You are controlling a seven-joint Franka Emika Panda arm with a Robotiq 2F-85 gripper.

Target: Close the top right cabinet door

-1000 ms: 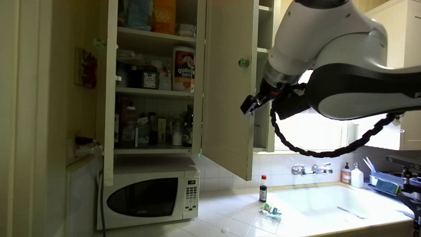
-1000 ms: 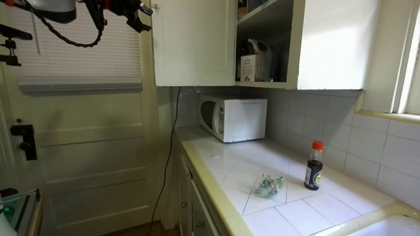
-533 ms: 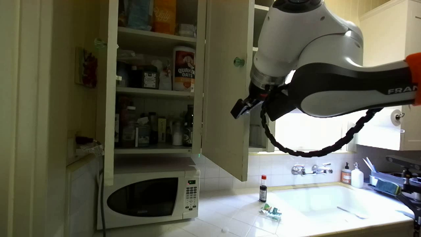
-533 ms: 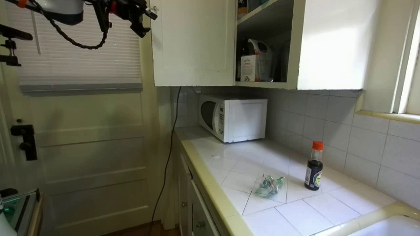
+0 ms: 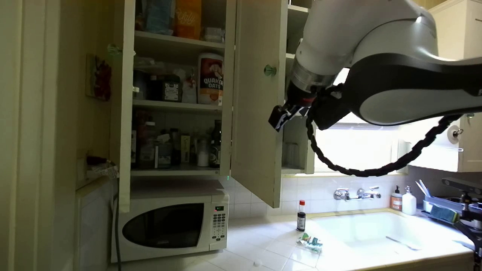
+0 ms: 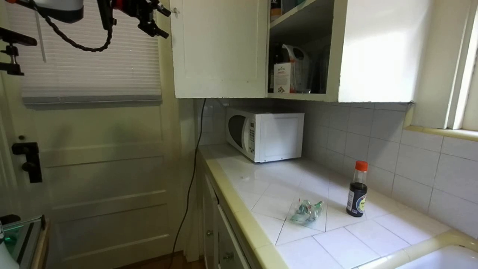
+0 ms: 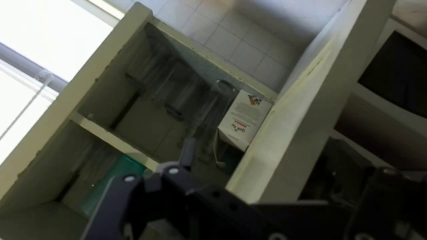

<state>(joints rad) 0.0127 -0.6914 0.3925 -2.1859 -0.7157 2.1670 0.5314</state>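
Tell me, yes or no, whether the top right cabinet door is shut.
No, in an exterior view the top right cabinet door stands open, leaving a white box inside exposed.

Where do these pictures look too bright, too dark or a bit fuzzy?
In an exterior view, the window is blown out and the sink glares, while the cabinet door sits in shade; in an exterior view, the cabinet side panel shines brightly; in the wrist view, the teal item inside the dim cabinet looks soft.
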